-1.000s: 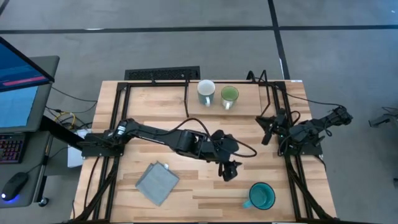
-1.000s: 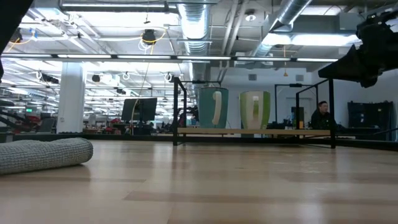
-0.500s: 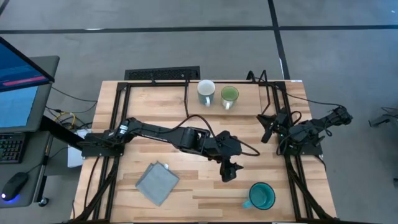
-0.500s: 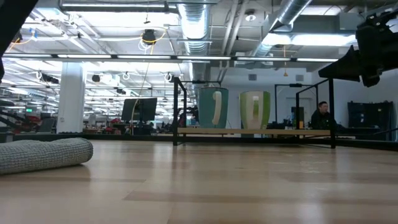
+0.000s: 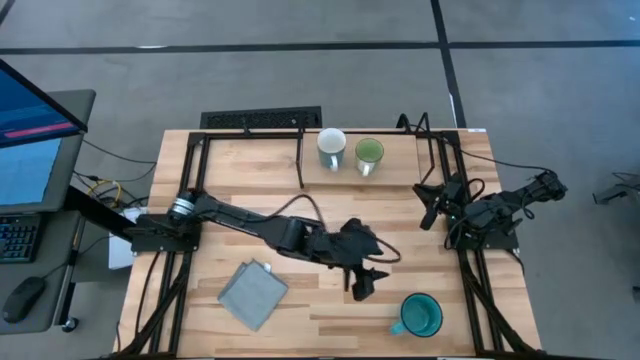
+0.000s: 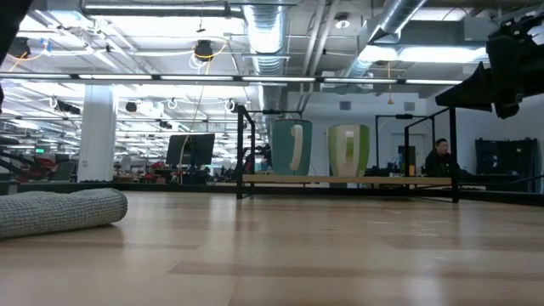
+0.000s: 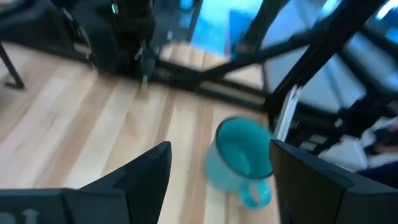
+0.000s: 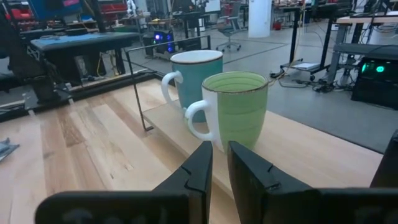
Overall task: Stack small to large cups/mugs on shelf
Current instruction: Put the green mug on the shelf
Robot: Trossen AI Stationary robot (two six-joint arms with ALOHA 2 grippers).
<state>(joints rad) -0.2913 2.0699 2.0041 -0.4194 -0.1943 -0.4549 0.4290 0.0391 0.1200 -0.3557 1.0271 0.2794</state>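
My left claw [image 5: 362, 284] hangs over the near middle of the tabletop [image 5: 300, 205] with its fingers [image 7: 144, 171] spread wide and nothing between them. Against the frame a second back, the left arm has swung its elbow lower and drawn the claw a little toward six o'clock and toward the near edge; the mugs and the cloth have not moved. From that claw the teal mug [image 5: 421, 315] lies near at about four o'clock, standing upright on the bare tabletop close to the near right corner, its handle [image 5: 397, 326] pointing toward nine o'clock. In the left wrist view the teal mug [image 7: 244, 155] sits ahead between the two fingers, apart from both.

My right claw [image 5: 428, 207] waits at the right side of the tabletop, unchanged, its fingers [image 8: 198, 171] drawn nearly together on nothing, pointed at the shelf [image 5: 360, 150].

The white mug [image 5: 331, 147] and the light green mug [image 5: 369, 153] stand upright side by side on the shelf at the far edge, at roughly twelve o'clock from the left claw and well apart from it. A folded grey cloth [image 5: 252, 293] lies on the tabletop at about nine o'clock from the left claw. Between the left claw and the teal mug I see only bare wood. In the low view a person [image 6: 439, 158] sits in the room beyond.
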